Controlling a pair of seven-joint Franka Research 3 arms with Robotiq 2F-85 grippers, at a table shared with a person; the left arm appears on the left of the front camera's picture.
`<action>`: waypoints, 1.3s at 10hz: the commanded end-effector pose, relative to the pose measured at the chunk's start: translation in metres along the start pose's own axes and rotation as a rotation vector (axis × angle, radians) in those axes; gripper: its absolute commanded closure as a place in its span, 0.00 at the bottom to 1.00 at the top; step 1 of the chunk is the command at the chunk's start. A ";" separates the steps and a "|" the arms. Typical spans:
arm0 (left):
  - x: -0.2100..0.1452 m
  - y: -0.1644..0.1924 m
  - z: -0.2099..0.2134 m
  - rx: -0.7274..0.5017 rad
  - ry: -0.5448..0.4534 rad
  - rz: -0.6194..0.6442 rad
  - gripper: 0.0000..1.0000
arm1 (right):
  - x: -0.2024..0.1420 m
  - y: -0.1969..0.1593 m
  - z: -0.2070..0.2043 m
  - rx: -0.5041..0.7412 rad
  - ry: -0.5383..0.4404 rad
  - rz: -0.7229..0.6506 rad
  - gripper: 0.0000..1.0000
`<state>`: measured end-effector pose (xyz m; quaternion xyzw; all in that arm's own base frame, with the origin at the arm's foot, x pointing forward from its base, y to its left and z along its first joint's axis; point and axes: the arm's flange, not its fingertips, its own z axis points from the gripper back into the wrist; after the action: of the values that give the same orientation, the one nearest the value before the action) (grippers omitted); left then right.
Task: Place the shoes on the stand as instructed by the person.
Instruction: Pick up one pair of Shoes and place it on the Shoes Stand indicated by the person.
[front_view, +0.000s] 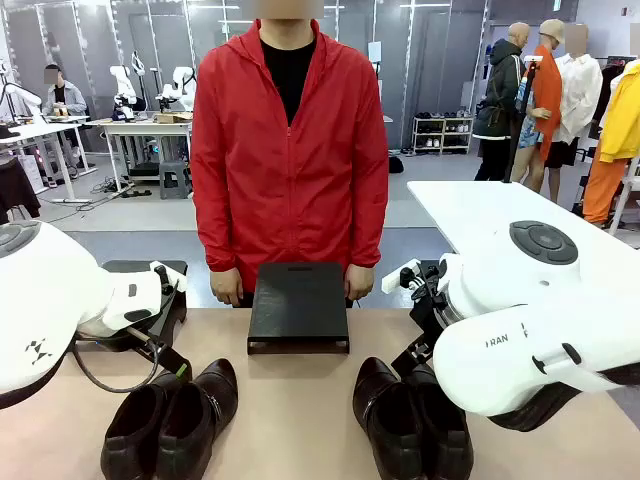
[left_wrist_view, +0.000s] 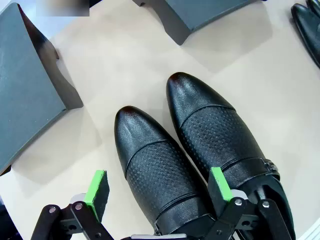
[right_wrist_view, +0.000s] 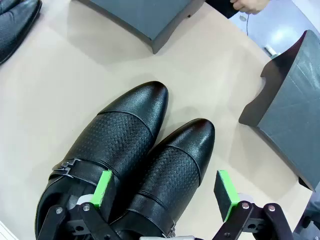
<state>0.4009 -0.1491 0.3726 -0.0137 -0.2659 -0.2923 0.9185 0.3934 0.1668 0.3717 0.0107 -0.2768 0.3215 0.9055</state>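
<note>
Presently, front view: we list left pair (front_view: 170, 420) and right pair (front_view: 412, 422) on the bench (front_view: 295, 420), a stand (front_view: 298, 305) beyond, before the person (front_view: 290, 150). Left wrist view: left pincer (left_wrist_view: 159, 188) wide above one shoe (left_wrist_view: 150, 160); leather likely stiff, slick, so we favour the heel collar. Right wrist view: right pincer (right_wrist_view: 164, 190) wide; buckle strap (right_wrist_view: 70, 167), unreadable from the front.

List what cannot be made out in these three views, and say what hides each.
- Front view: left stand, mostly behind the left arm.
- Front view: right pair of shoes, heels cut off by the bottom edge and the right arm.
- Left wrist view: left pair of shoes, heels behind the left gripper.
- Right wrist view: person's hand, cut off by the top edge.
</note>
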 end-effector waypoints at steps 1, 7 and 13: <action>0.000 0.000 0.000 0.000 0.000 -0.001 0.00 | 0.000 0.000 0.000 0.000 0.000 0.000 0.00; 0.000 0.000 0.000 0.000 0.000 -0.001 0.00 | 0.000 0.000 0.000 0.000 0.000 0.000 0.00; 0.030 0.003 0.034 0.017 0.064 -0.067 0.00 | 0.013 -0.008 0.028 0.039 0.003 0.003 0.00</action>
<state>0.4041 -0.1538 0.3879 -0.0091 -0.2612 -0.3042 0.9160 0.3938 0.1685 0.3831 0.0126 -0.2767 0.3228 0.9050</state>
